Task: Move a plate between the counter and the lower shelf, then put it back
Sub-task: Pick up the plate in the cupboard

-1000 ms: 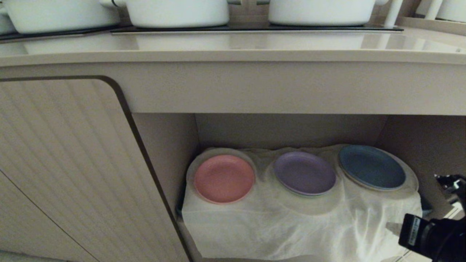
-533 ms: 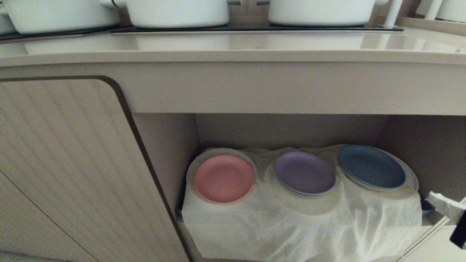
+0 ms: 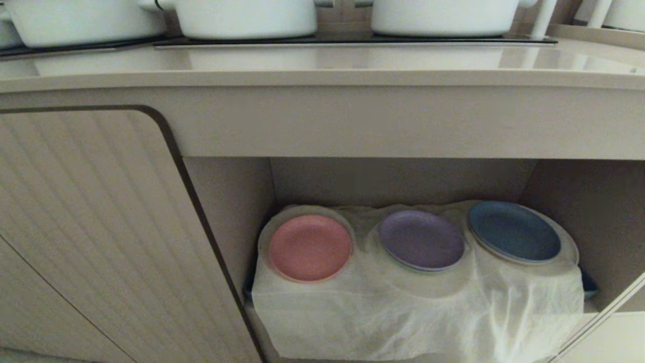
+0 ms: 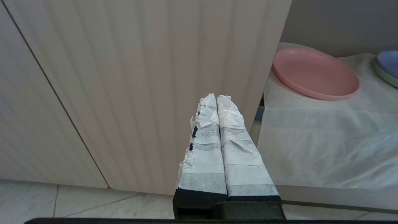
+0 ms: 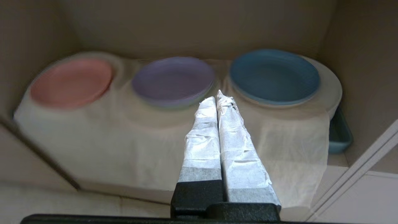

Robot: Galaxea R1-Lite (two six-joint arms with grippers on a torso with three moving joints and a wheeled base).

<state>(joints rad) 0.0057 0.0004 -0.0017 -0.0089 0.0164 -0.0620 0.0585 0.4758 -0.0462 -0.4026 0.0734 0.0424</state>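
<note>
The plate (image 3: 310,247), the pink one, sits on the lower shelf (image 3: 403,312), at the left end of the white cloth with the purple plate (image 3: 421,240) just to its right and the blue plate (image 3: 514,232) beyond that; the counter (image 3: 322,65) runs above it. No arms show from the head. Left wrist cam: left gripper (image 4: 216,97) clenched on nothing, in front of the ribbed door (image 4: 140,77) left of the plate. Right wrist cam: right gripper (image 5: 216,95) pinched empty too, out in front of the purple plate, clear of the cloth.
</note>
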